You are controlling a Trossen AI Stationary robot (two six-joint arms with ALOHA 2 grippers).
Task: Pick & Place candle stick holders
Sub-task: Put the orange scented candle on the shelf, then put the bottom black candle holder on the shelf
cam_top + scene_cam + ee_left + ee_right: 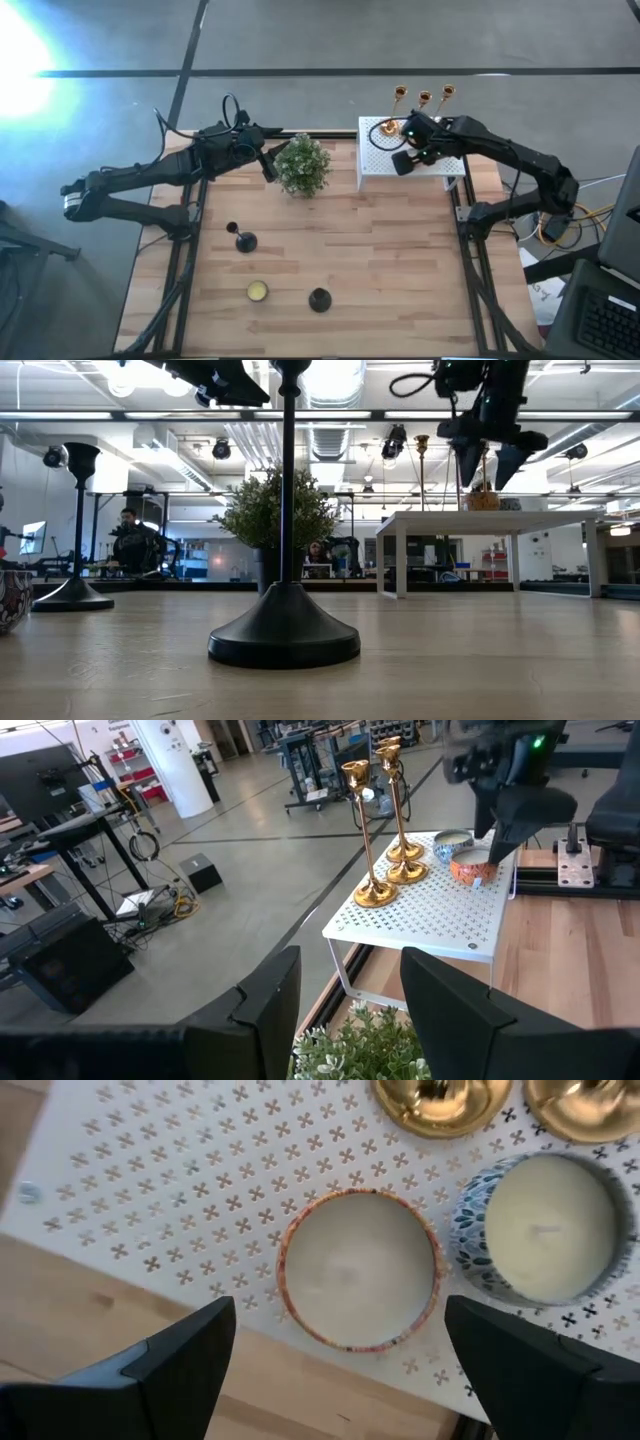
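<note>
Three gold candle stick holders point(425, 97) stand on their round bases along the far side of a white perforated shelf point(380, 170); they also show in the left wrist view point(365, 830). Two black holders stand on their bases on the wooden table, one mid-left point(243, 240) and one near the front point(319, 299); the front one fills the low view point(285, 630). My right gripper point(340, 1315) hangs open above the shelf, over an orange-rimmed candle tin point(360, 1270), touching nothing. My left gripper point(350, 990) is open and empty just left of the plant.
A bushy potted plant point(302, 165) stands at the table's far middle, next to the shelf. A blue patterned candle tin point(545, 1230) sits beside the orange one on the shelf. A small yellow candle tin point(257, 291) lies near the table's front.
</note>
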